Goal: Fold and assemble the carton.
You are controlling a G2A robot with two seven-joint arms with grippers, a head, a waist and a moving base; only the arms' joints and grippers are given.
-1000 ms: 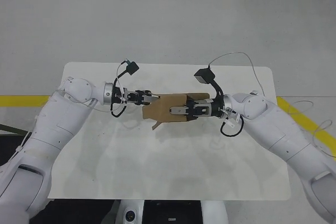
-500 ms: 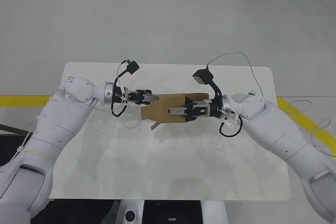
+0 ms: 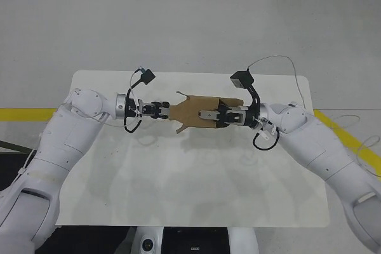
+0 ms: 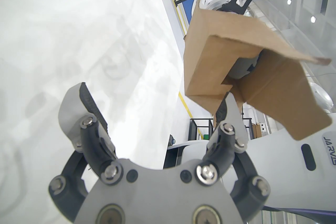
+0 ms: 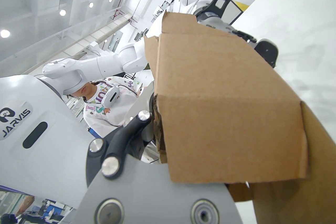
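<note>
Over the far half of a white rectangular table (image 3: 178, 184), the left gripper (image 3: 166, 109) is seen released. Its 2 ribbed fingers (image 4: 88, 101) are spread wide with nothing between them. 1 fingertip is set just at a corner of a brown cardboard carton (image 3: 193, 106); whether it touches cannot be told. The carton, partly folded into an open-ended sleeve with loose flaps, is held in the air between the 2 arms, above the table's middle. At its right end it is grasped by the right gripper (image 3: 204, 115), with 1 finger laid along the top panel. In the right wrist view, a creased side panel is seen close against the gripper's base.
</note>
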